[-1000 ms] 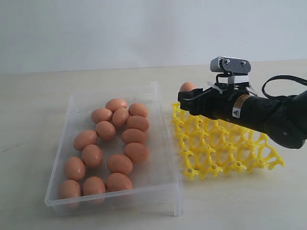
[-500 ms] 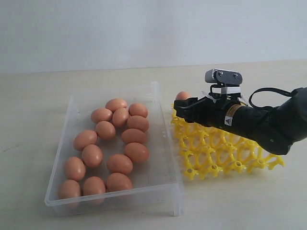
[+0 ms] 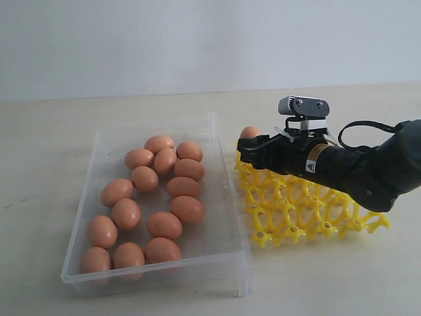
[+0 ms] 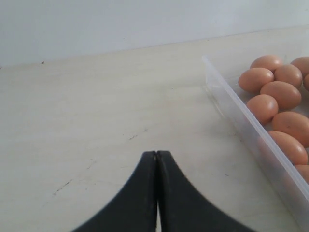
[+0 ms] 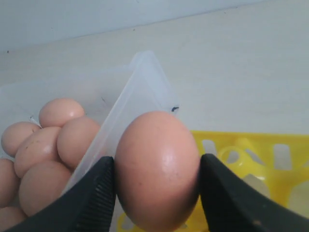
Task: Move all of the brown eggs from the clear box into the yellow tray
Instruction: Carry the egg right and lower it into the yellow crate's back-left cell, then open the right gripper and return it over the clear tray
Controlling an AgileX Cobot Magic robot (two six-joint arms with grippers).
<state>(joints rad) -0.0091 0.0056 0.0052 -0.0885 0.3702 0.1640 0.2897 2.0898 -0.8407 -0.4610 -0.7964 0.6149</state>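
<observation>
Box [image 3: 220, 234]: set on the bench [image 3: 52, 145], on its left half as the exterior view shows it. Fifteen eggs [image 3: 144, 178] are counted inside, lying loose on the floor of the box, most of them touching a neighbour. They are gathered toward the side farther from the tray.

Tray [image 3: 296, 204]: set on the bench just beside the box, on the right half. Whether the two touch cannot be told.

Right pincer [image 3: 253, 146]: closed on one egg [image 3: 250, 132]. In the right wrist view the egg [image 5: 157, 164] is seen clamped by its sides between the two black fingers [image 5: 91, 193], long axis upright. It is held at the tray's far corner, the one next to the box, with the yellow lattice [image 5: 270, 154] below and beside it. Whether the egg touches a cup cannot be told. The arm is stretched low across the tray from the right.

Left pincer [image 4: 156, 159]: closed, the jaws pressed flat together along their length. It is held over bare bench, apart from the box wall [image 4: 241, 116]. Several eggs [image 4: 256, 79] are seen beyond that wall.
</observation>
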